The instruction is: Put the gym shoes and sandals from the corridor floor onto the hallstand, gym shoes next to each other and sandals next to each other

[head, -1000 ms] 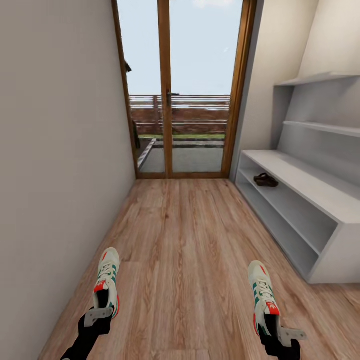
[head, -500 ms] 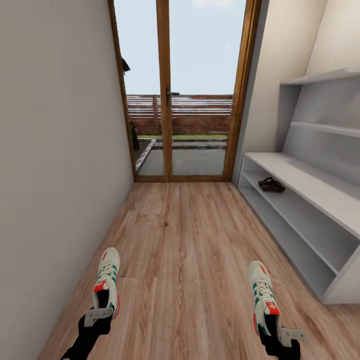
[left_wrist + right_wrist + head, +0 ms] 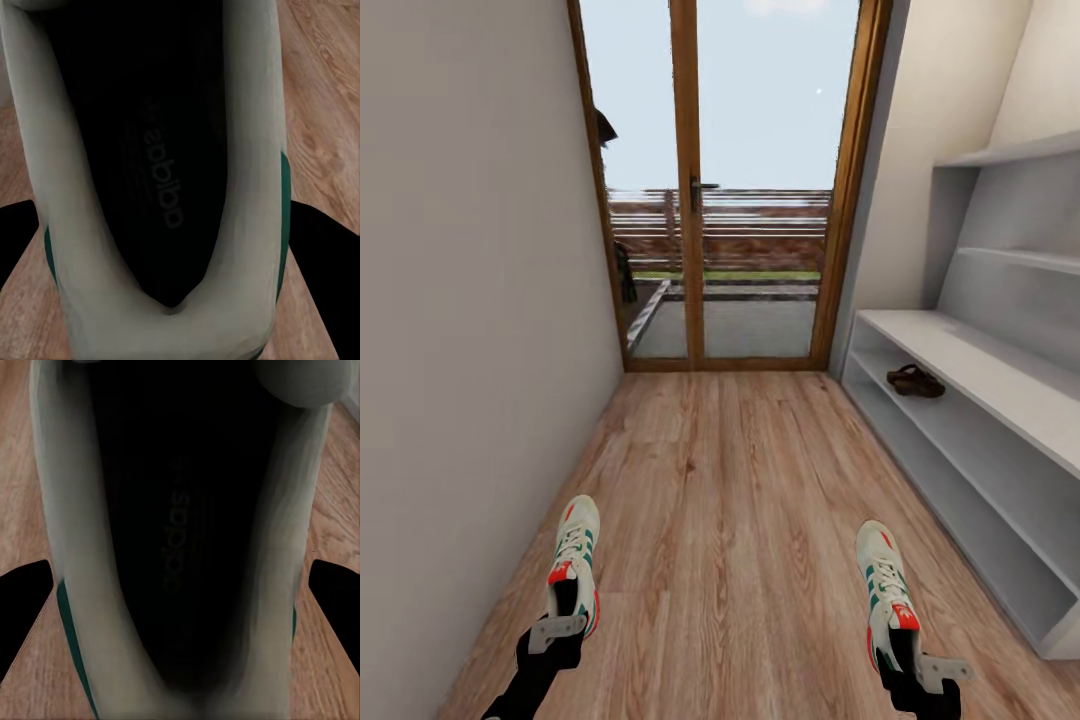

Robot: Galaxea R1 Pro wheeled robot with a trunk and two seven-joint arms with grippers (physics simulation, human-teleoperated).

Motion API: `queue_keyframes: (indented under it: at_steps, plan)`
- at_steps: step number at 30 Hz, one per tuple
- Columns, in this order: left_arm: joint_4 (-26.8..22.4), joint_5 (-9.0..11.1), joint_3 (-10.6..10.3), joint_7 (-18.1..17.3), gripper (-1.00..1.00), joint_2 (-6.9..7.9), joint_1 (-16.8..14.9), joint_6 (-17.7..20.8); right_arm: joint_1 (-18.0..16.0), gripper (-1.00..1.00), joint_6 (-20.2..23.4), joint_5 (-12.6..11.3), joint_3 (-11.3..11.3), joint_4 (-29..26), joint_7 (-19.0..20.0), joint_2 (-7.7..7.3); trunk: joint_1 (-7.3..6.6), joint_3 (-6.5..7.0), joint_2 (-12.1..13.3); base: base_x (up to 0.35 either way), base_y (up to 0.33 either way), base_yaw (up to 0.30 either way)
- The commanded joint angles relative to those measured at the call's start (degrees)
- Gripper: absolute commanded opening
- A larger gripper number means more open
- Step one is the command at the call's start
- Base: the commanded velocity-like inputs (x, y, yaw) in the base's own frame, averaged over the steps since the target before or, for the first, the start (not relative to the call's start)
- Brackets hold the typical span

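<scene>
Holding one gym shoe in each hand, I carry both above the corridor floor [image 3: 730,480]. My left hand [image 3: 556,632] pinches the heel of the left gym shoe [image 3: 574,560]; its long axis runs near to far, toe pointing far toward the glass door [image 3: 725,180]. My right hand [image 3: 920,668] pinches the heel of the right gym shoe [image 3: 886,588], toe also aimed far, slanting slightly left. The two shoes are well apart. Two sandals lie on the hallstand [image 3: 1000,440] at the right, on its upper tier, toward the far end.
</scene>
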Motion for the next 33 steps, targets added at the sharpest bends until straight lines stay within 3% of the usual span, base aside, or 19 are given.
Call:
queue_keyframes:
  at_steps: [1, 33]
  plan:
    - [0.03, 0.16, 0.35, -0.58, -1.00, -0.04, -0.05, -0.09, -0.04, -1.00, -0.16, -0.53, -0.14, 0.04, 0.48, 0.00, 0.02, -0.05, -0.02, 0.339, 0.000, 0.000]
    - [0.03, 0.16, 0.37, -0.58, -1.00, -0.04, -0.06, -0.07, -0.05, -1.00, -0.15, -0.45, -0.18, 0.04, 0.57, 0.00, 0.02, -0.05, -0.02, 0.339, 0.000, 0.000]
